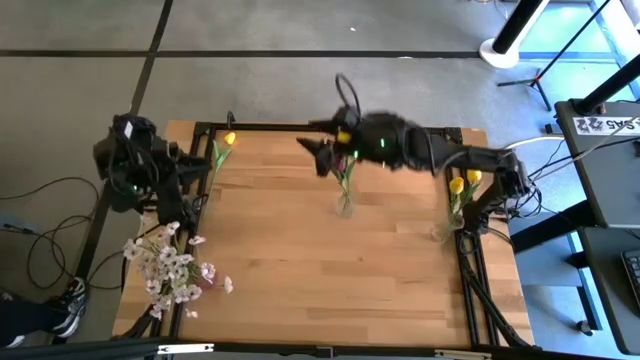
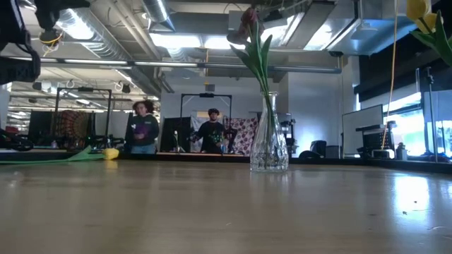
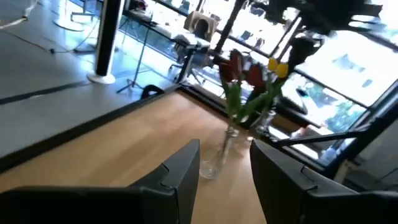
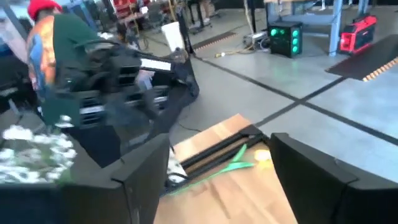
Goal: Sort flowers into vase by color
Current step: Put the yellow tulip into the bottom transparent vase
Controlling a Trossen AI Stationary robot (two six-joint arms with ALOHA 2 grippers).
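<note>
A clear glass vase (image 1: 345, 203) stands mid-table with dark red tulips (image 3: 239, 67), also seen in the low view as the vase (image 2: 269, 144). A second vase (image 1: 452, 222) near the table's right edge holds yellow tulips (image 1: 458, 184). One yellow tulip (image 1: 226, 141) lies flat near the far-left corner. White-pink blossom sprigs (image 1: 168, 267) are bunched at the left edge. My right gripper (image 4: 214, 186) is open, reaching above the middle vase toward the far left. My left gripper (image 3: 225, 168) is open above the left edge, facing the middle vase.
Black frame rails run along the table's far edge (image 1: 270, 128) and its right edge (image 1: 470, 270). Bare wood (image 1: 320, 280) spreads over the near half. My right arm (image 1: 440, 155) spans from the right edge to mid-table. Two people (image 2: 212, 130) stand in the room beyond.
</note>
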